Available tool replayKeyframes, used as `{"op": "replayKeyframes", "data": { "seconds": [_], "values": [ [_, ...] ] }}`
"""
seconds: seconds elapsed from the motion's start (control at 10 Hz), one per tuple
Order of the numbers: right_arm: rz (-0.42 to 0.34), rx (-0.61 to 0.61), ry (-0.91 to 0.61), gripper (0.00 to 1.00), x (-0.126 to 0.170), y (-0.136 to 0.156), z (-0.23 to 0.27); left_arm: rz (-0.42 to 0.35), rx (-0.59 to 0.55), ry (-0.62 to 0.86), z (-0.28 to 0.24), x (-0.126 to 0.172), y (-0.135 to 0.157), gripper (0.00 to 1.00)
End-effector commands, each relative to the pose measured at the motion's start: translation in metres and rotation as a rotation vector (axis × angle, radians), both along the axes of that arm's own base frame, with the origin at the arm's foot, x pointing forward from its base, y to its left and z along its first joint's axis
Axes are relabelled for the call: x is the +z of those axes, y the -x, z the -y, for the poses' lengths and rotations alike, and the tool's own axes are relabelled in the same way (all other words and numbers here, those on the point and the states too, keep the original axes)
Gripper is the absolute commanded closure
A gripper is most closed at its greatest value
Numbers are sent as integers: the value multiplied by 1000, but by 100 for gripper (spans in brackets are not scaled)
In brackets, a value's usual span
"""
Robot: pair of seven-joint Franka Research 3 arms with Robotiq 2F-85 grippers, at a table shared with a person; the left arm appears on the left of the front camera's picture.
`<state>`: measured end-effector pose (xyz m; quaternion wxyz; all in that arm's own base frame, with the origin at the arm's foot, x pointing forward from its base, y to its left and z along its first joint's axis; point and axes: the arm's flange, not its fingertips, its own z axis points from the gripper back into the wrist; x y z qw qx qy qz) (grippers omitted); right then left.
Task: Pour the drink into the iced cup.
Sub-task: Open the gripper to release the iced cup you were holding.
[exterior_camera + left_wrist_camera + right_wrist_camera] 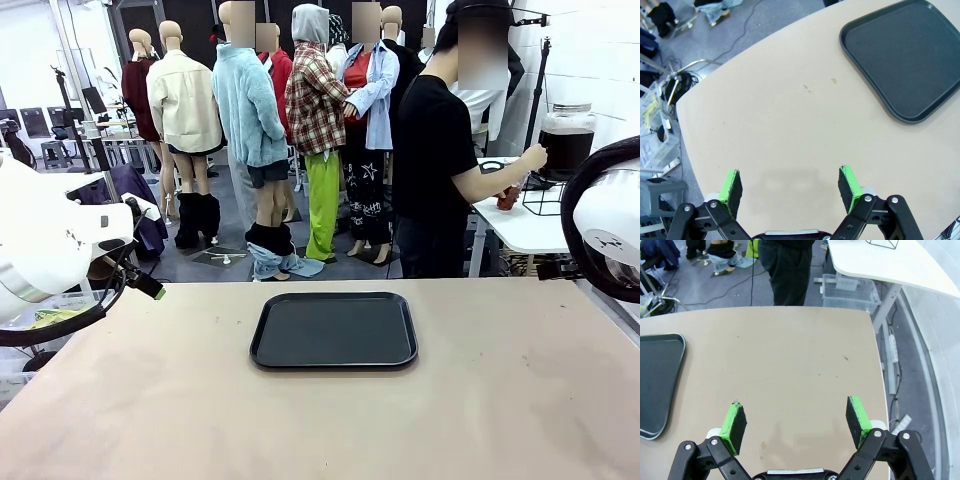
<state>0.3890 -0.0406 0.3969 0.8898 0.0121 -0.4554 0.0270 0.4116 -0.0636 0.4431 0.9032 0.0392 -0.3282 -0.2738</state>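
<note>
Drink [566, 150], dark in a big clear jar, sits on the white side table [520, 228] at my two o'clock, behind the person [440, 170], whose hand [533, 157] reaches toward it. On my tan table [330, 410], I see a black tray [334, 330] at twelve o'clock. Left gripper [790, 186] hangs with jaws apart over bare tabletop. Right gripper [796, 421] likewise, jaws apart, gripping nothing.

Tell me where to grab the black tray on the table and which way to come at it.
Grip the black tray by its raised rim, probably at the middle of a straight side rather than a rounded corner. It lies flat on the table, so only the lip offers a hold: come from above with one finger inside the rim and one outside. The left gripper and right gripper both stand open over bare table.
</note>
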Motion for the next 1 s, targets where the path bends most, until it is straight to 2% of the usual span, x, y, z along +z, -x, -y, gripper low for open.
{"op": "replayKeyframes", "data": {
  "seconds": [0.0,0.9],
  "values": [
    [-1,-5,5,0,2,0,-1,-13,4,-12,-1,3,0,0],
    [-1,-5,5,0,2,0,-1,-13,4,-12,-1,3,0,0]
  ]
}}
